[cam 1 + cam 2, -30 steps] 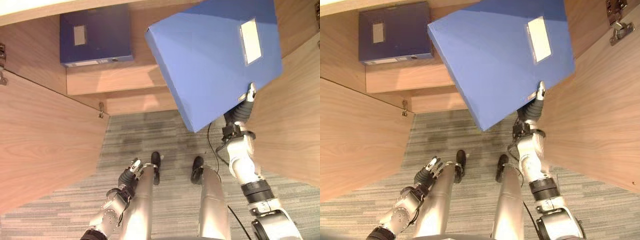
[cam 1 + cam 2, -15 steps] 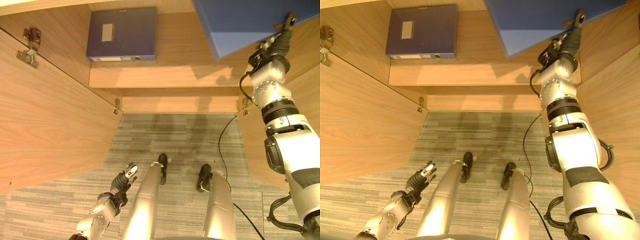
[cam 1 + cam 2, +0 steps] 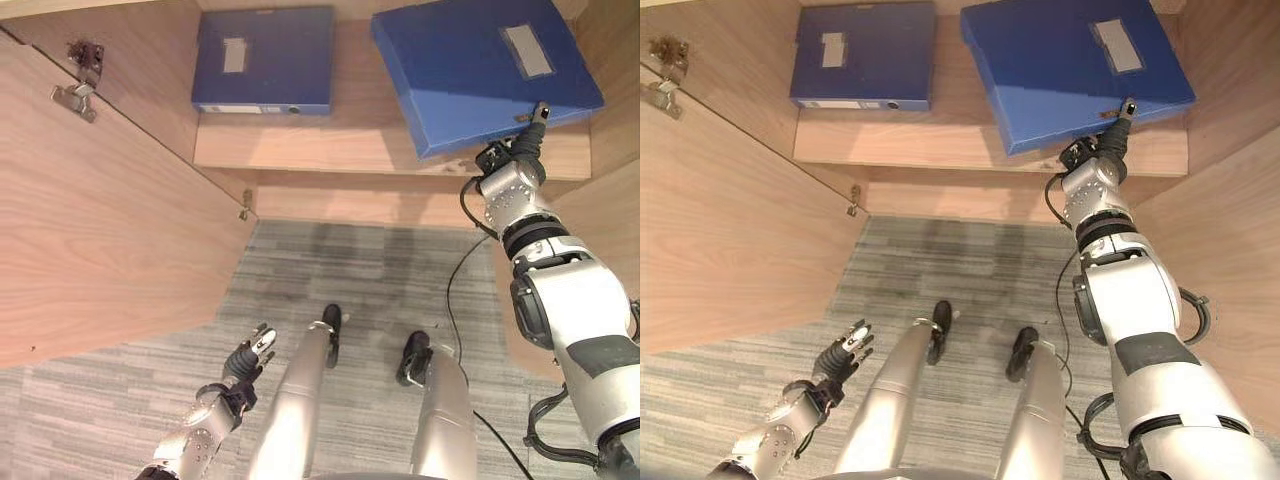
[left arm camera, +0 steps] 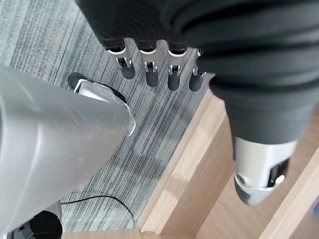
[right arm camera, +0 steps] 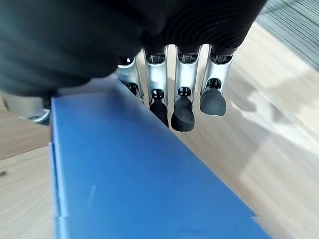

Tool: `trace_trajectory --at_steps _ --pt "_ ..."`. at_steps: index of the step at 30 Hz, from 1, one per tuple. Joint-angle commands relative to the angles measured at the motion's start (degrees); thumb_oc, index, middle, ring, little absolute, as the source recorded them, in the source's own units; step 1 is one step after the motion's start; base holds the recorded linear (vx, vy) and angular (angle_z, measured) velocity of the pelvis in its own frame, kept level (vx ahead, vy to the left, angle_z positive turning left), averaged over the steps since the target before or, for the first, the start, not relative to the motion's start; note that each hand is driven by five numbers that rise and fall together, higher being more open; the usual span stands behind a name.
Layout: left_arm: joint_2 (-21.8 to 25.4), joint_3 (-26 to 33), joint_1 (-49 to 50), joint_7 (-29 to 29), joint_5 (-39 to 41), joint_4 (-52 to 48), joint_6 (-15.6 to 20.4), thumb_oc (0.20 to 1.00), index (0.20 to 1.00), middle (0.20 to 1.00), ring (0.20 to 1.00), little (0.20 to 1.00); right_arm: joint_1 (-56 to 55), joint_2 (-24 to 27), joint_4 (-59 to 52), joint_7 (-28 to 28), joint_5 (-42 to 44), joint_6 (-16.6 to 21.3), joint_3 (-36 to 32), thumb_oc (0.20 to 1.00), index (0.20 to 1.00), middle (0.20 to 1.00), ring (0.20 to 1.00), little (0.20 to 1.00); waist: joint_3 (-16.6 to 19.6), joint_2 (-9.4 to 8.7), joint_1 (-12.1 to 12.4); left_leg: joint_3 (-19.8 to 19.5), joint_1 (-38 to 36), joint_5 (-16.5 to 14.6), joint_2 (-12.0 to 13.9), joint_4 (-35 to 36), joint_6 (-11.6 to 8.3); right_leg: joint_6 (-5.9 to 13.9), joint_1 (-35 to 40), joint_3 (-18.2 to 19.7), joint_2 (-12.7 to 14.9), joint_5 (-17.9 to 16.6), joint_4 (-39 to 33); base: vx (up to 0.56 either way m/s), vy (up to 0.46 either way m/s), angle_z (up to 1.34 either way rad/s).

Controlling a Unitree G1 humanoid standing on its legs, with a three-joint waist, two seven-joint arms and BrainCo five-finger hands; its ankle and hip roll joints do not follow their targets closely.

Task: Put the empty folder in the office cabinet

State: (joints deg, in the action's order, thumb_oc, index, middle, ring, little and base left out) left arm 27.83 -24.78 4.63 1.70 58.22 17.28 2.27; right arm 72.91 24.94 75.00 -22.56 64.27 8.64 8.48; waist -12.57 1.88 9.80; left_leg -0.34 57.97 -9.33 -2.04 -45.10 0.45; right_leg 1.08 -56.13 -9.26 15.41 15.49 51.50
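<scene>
Right eye view: we see the blue folder (image 3: 1070, 70) over the cabinet shelf (image 3: 940, 140), tilted, its near edge just short of the shelf's front lip. A second, darker folder (image 3: 862, 55) lies flat on the same shelf, well apart to the left.

Our right hand (image 3: 1110, 135) is at the blue folder's near edge. In the right wrist view the fingers (image 5: 182, 107) run along the underside of the folder (image 5: 129, 179) with the thumb on the other face, so we read it as pinching the folder.

Our left hand (image 3: 250, 355) hangs low over the carpet (image 3: 360, 280), fingers relaxed and straight, holding nothing.

Progress, as we judge it: the folder has reached the cabinet and is over the shelf. Left to do: lay it flat, push it further in, let go.
</scene>
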Motion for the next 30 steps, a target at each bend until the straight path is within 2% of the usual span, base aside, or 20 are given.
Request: trace_trajectory --at_steps 1,7,13,18,23,24,25,28,30 --pt "3.3 -1.1 -0.4 0.1 1.0 -4.9 2.7 1.0 1.0 1.0 1.0 1.0 8.3 3.5 -1.5 0.6 3.0 4.5 0.3 0.2 0.2 0.2 0.2 0.2 -0.8 1.62 1.2 1.6 0.1 -5.8 -0.3 -0.2 2.95 -0.65 3.0 -0.7 -1.3 1.3 -3.7 0.01 -0.017 0.14" --pt "5.1 -0.9 0.9 0.0 1.7 -9.3 3.6 1.0 1.0 1.0 1.0 1.0 10.1 9.1 -3.7 0.2 6.3 7.0 -0.8 0.2 0.2 0.2 0.2 0.2 -0.9 2.79 3.5 0.8 4.2 -6.4 -0.5 -3.1 2.08 -0.39 -0.3 -1.3 0.8 3.1 -0.2 0.02 -0.02 0.21" --pt "6.0 -0.7 2.9 -0.4 3.1 -11.0 3.9 1.0 1.0 1.0 1.0 1.0 10.9 12.8 -4.2 -0.3 7.0 8.5 0.1 0.2 0.2 0.2 0.2 0.2 -0.5 3.98 4.5 1.3 8.1 -8.4 -0.6 -8.0 2.47 -0.35 -4.1 -0.6 2.2 5.0 4.1 0.05 0.011 0.15" --pt "6.5 -1.1 3.4 0.0 3.3 -11.3 3.5 1.0 1.0 1.0 1.0 1.0 11.3 13.7 -2.7 -0.7 7.3 8.3 0.3 0.2 0.2 0.2 0.2 0.2 0.0 4.41 4.5 1.7 9.9 -10.2 -0.5 -11.2 3.32 -0.93 -6.5 0.4 2.8 6.5 7.1 0.05 0.02 0.0" --pt "7.4 -0.7 4.3 0.2 3.4 -11.2 3.1 1.0 1.0 1.0 1.0 1.0 11.6 13.2 -2.2 0.1 9.4 8.7 0.0 0.2 0.2 0.2 0.2 0.2 0.7 4.45 4.3 2.2 9.9 -10.9 -0.6 -11.5 3.6 -1.22 -7.0 0.5 2.8 7.0 7.5 0.04 0.02 -0.04" --pt "7.7 -0.5 4.5 0.2 3.5 -11.1 3.1 1.0 1.0 1.0 1.0 1.0 11.8 13.3 -2.0 0.4 9.8 8.6 0.2 0.617 0.617 0.617 0.617 0.617 0.9 4.36 4.3 2.3 9.8 -10.8 -0.6 -11.3 3.58 -1.22 -6.9 0.5 2.8 7.0 7.4 0.0 0.0 0.0" --pt "8.1 -0.1 4.8 0.2 3.6 -10.5 3.0 1.0 1.0 1.0 1.0 1.0 12.8 13.5 -1.7 1.2 10.7 8.2 1.2 1.0 1.0 1.0 1.0 1.0 1.2 4.07 4.4 2.4 9.6 -10.6 -0.6 -10.7 3.48 -1.21 -6.6 0.4 2.8 6.9 7.1 0.01 0.002 0.03" --pt "9.1 0.4 5.6 -0.1 3.5 -10.0 2.6 1.0 1.0 1.0 1.0 1.0 14.1 14.2 -0.9 2.1 10.3 7.1 3.8 1.0 1.0 1.0 1.0 1.0 1.7 3.51 4.5 2.4 9.3 -10.4 -0.8 -10.2 3.36 -1.27 -6.5 0.4 2.9 6.8 6.9 0.0 -0.001 0.01" --pt "9.6 0.6 5.9 -0.4 3.6 -9.7 2.2 1.0 1.0 1.0 1.0 1.0 16.0 14.6 1.2 2.5 8.4 4.8 7.1 1.0 1.0 1.0 1.0 1.0 1.9 3.23 4.5 2.4 9.2 -10.2 -0.8 -9.9 3.26 -1.46 -6.5 0.4 2.9 6.8 6.9 0.0 0.0 0.0"
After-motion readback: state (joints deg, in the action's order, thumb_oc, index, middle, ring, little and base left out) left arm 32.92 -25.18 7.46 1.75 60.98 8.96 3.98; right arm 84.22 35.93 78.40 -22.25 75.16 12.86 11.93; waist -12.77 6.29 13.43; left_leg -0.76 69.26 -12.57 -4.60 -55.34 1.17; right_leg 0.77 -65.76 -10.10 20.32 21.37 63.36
